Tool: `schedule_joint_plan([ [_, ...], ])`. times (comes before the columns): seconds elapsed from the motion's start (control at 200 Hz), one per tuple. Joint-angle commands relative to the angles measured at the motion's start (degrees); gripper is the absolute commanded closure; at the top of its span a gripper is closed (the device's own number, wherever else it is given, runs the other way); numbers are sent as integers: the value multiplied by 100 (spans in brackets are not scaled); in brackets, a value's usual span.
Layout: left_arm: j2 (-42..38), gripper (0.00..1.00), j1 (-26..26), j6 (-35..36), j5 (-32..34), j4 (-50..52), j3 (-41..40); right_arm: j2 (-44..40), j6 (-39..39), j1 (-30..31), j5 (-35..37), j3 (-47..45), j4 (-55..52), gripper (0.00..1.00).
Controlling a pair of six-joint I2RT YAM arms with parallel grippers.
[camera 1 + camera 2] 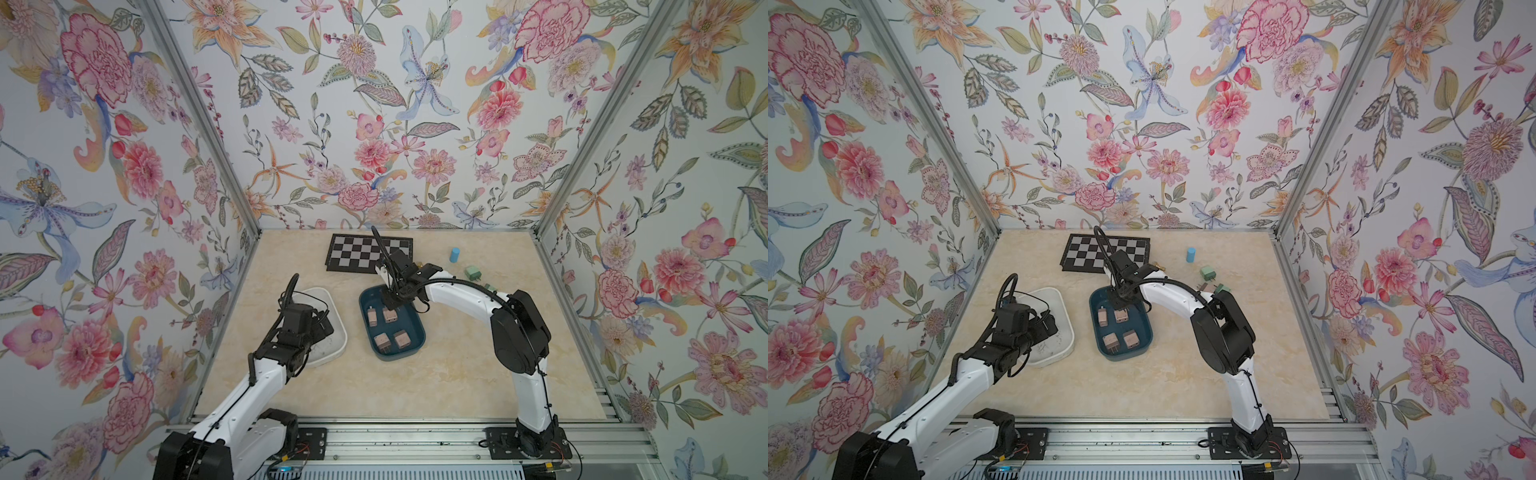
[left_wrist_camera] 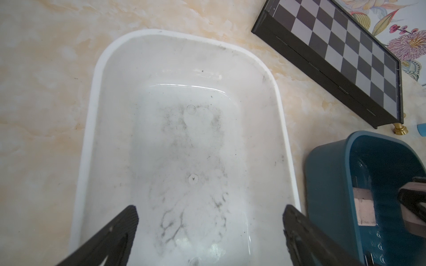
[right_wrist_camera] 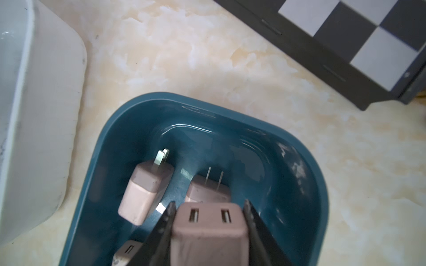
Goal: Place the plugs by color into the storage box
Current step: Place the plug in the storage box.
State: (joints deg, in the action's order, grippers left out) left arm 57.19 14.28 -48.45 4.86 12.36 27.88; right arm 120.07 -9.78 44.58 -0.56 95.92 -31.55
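1. Pink-beige plastic filled the space between the fingers of the right gripper [image 3: 209,206]. It was clamped on a pink plug [image 3: 208,232], pressing both side faces, with the two slots in the plug's end face turned toward the wrist camera.
2. The held plug hung inside the rim of the teal tub [image 3: 299,184]. Whether it touched the tub floor could not be told.
3. More pink plugs lay on that floor. One rested on its side with its prongs pointing away [image 3: 146,191]. Another sat just beyond the held one, with two thin prongs showing [image 3: 208,192].
4. In both top views, one plug [image 1: 381,341] and its neighbour [image 1: 401,339] lay side by side at the tub's near end.
5. The left gripper [image 2: 210,208] hovered over the white tub [image 2: 161,69] with its fingers [image 2: 119,230] spread wide and empty. The tub floor showed dark smudges.
6. The two tubs stood near each other but apart on the marbled tabletop [image 1: 415,386], with the white one on the left arm's side.
7. A green plug [image 1: 472,273] lay on the table beyond the right arm, well apart from both tubs. A second green plug [image 1: 1223,287] showed just beside that arm's elbow, partly hidden.
8. A light blue cylinder [image 1: 454,254] stood upright near the back. A checkerboard [image 1: 361,253] lay flat behind the teal tub, and a small brass piece [image 2: 400,131] sat at its corner.
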Motion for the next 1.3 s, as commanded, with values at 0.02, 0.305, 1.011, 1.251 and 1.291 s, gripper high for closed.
schedule_joint_plan([
  [0.02, -62, 0, 50, 3, 64, 66, -30, 112, -180, 66, 67, -23, -134, 63],
  [0.305, -43, 1, 48, -6, 25, 8, -81, 247, -252, 164, 72, -117, -134, 62],
  [1.011, -129, 1, 48, -3, 48, 40, -155, -296, -305, 84, 232, -210, -140, 24],
  [1.251, -86, 0, 50, 2, 39, 1, -145, -1267, -67, -784, 432, -631, -135, 21],
  [1.291, -72, 0, 48, -2, 37, -26, -142, -1348, -21, -1078, 387, -731, -140, 20],
])
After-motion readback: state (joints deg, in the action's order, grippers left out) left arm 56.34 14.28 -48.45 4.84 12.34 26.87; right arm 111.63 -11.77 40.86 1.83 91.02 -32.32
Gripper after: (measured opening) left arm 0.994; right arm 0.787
